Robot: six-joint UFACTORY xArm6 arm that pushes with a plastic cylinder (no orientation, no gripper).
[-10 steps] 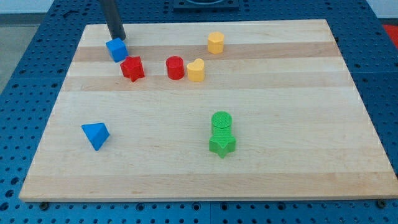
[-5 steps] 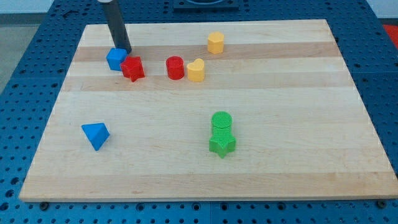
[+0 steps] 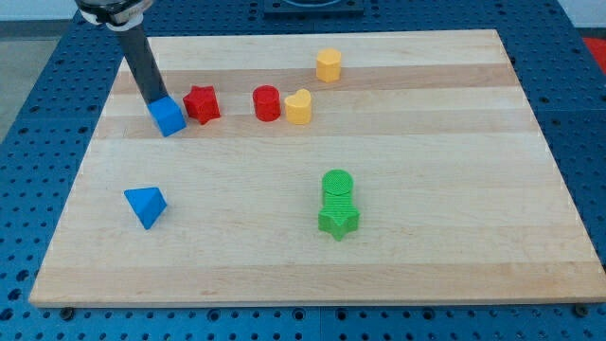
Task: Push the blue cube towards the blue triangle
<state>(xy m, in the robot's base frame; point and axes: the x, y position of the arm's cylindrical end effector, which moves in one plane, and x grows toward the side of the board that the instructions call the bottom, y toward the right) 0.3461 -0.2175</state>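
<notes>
Blue cube [image 3: 168, 116] sitting near the board's [image 3: 426, 256] top-left corner, just left of the red star-ish block [image 3: 201, 103]. My tip [image 3: 155, 98] right at the cube's upper-left edge, looks like touching, hard to say for sure. No jaws here, just a plain rod. Blue triangle [image 3: 145, 205] well below the cube, toward the view's bottom-left.
</notes>
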